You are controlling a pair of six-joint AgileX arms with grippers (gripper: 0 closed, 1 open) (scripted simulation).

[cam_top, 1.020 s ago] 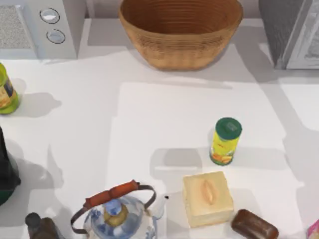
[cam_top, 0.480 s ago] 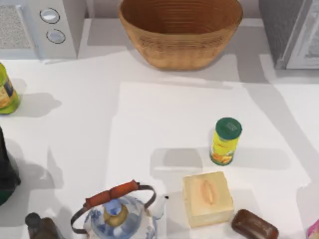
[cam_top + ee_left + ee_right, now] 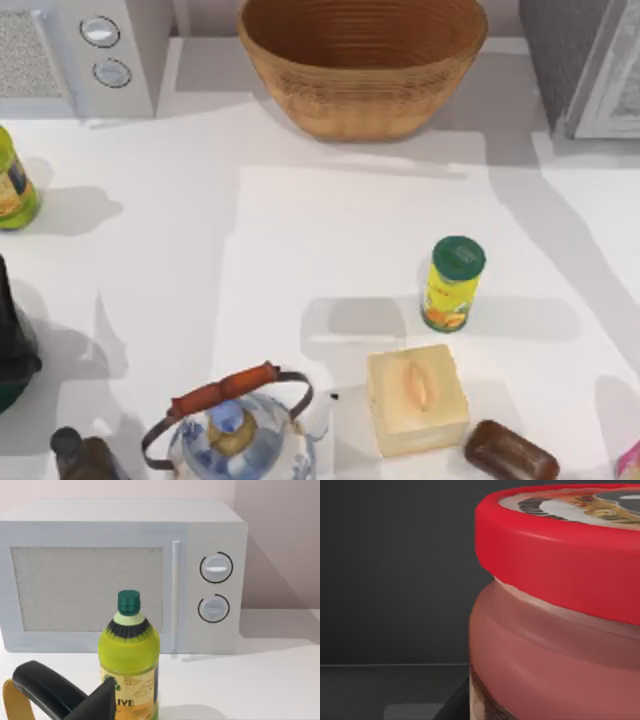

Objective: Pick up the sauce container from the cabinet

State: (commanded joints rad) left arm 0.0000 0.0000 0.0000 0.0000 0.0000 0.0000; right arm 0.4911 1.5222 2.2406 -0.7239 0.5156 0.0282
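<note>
The sauce container is seen close before the right wrist camera, against the dark cabinet interior. The right hand's opening cannot be told. A level, centred grasp below the red lid is advised.

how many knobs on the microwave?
2. Both sit on the microwave's right panel, stacked: upper knob above lower knob. The top view shows the same pair at the table's far left corner. None seem hidden.
</note>
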